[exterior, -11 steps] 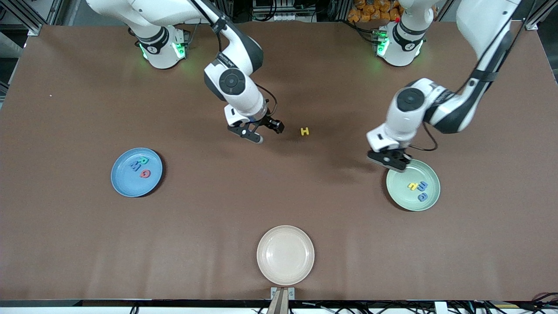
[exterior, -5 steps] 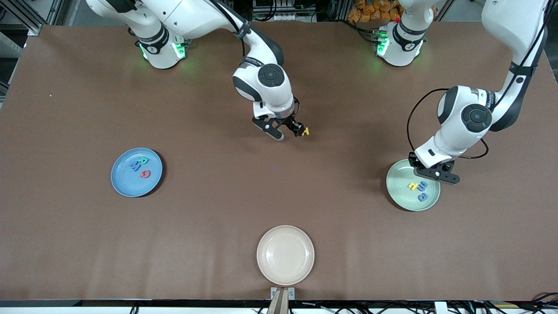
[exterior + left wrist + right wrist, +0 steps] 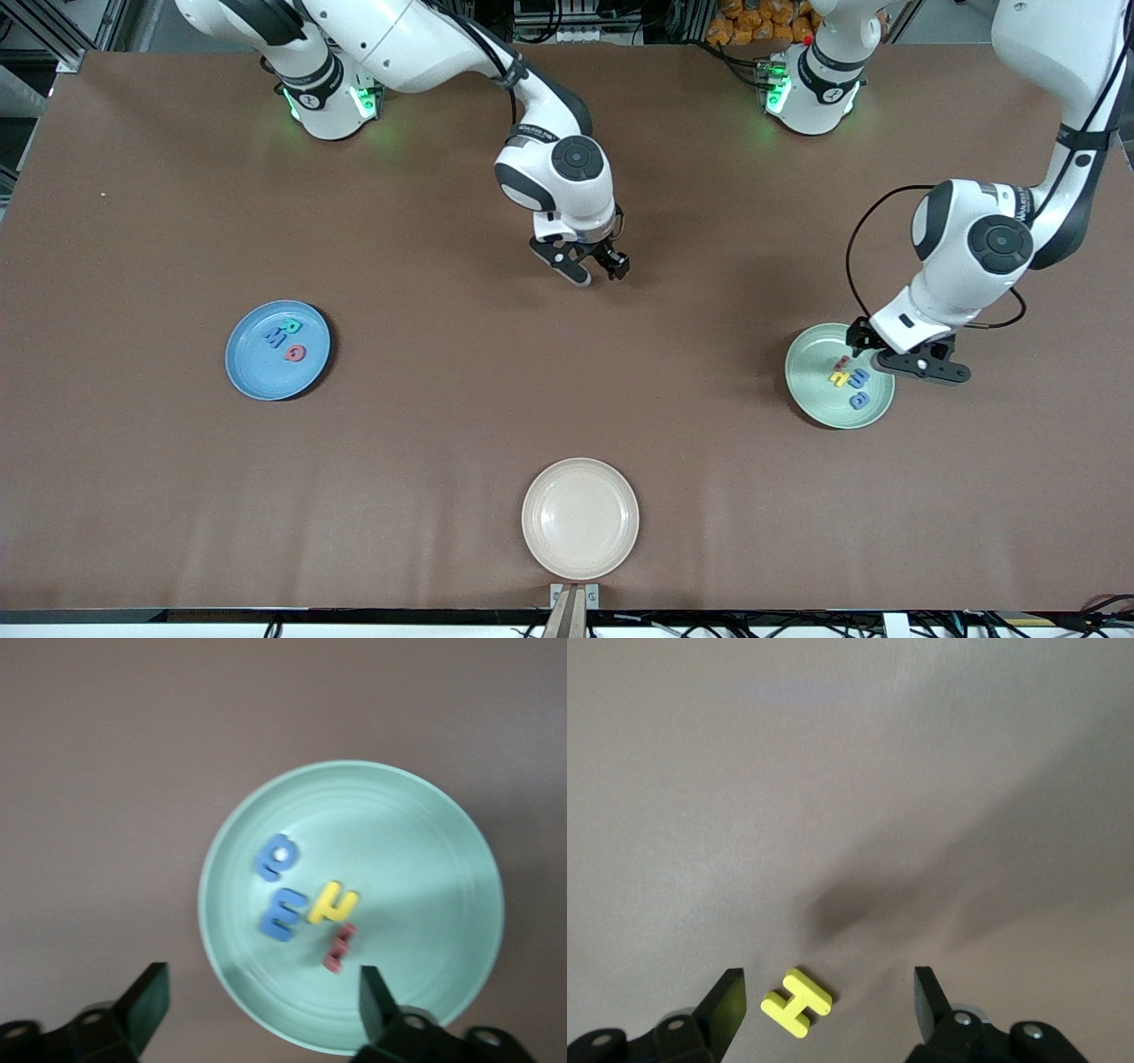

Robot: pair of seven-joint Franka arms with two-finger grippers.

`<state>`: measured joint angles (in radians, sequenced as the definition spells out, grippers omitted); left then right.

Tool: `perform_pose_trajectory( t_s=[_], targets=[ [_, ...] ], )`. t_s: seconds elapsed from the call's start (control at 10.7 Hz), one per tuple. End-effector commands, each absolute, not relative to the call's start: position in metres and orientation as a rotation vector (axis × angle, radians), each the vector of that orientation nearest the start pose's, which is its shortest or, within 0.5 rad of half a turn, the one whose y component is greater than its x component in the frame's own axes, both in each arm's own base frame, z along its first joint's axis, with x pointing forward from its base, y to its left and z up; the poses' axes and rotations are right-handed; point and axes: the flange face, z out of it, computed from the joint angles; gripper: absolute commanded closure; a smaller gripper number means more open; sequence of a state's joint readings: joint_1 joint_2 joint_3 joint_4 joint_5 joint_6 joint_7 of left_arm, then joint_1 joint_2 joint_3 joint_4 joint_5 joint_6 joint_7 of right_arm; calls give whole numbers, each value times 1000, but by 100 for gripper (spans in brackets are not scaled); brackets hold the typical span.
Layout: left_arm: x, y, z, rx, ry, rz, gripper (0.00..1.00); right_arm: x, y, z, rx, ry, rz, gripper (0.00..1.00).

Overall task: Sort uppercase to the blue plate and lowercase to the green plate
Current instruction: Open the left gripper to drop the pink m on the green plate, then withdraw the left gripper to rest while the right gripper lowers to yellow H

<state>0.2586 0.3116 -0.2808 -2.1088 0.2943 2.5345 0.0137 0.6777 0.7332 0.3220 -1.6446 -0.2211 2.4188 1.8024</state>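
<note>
The green plate [image 3: 819, 400] [image 3: 425, 859] holds the lowercase letters: a blue a [image 3: 277, 858], a blue e-shaped one [image 3: 285, 914], a yellow n [image 3: 333, 904] and a red w [image 3: 340, 947] [image 3: 840, 361]. My left gripper [image 3: 895, 353] [image 3: 261, 997] hangs open over that plate with nothing between its fingers. The blue plate [image 3: 255, 372] carries a teal R [image 3: 293, 326], a blue M [image 3: 273, 336] and a red Q [image 3: 294, 354]. The yellow H [image 3: 797, 1001] lies on the table between the fingers of my open right gripper [image 3: 596, 270] [image 3: 827, 997]; the front view hides it.
A cream-white plate [image 3: 580, 518] sits at the table edge nearest the front camera, midway along. The brown table [image 3: 443, 416] is bare between the three plates.
My left gripper crossed the green plate and opened; the red w now lies on the plate. My right gripper moved over the yellow H and straddles it.
</note>
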Motion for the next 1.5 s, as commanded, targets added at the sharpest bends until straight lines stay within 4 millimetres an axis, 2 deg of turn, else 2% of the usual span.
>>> perform_pose_trajectory(
  t_s=[0.0,0.09,0.19,0.28,0.56,0.84,1.03,1.22,1.31,1.41],
  targets=[
    [604,-8,323,-3004,318,-281,0,404,588,206,-2809,1157,20,15],
    [601,-7,341,-2989,312,-289,0,402,592,202,-2818,1152,13,15],
    [598,-11,367,-2971,311,-280,0,402,593,199,-2821,1155,1,15],
    [594,-20,398,-2975,289,-258,0,403,596,196,-2822,1155,-3,15],
    [585,-23,483,-3081,140,-85,0,395,602,186,-2863,1146,-32,15],
    [568,-36,561,-3059,168,-77,0,391,604,181,-2870,1144,-49,16],
    [558,-65,594,-3052,240,16,0,390,609,178,-2856,1162,-75,16],
    [557,-77,618,-3053,259,-30,0,392,611,180,-2845,1171,-74,16],
    [557,-74,629,-3055,255,-59,0,392,611,179,-2844,1172,-75,16],
    [556,-76,631,-3055,259,-55,0,390,612,175,-2851,1167,-75,17]
  ],
)
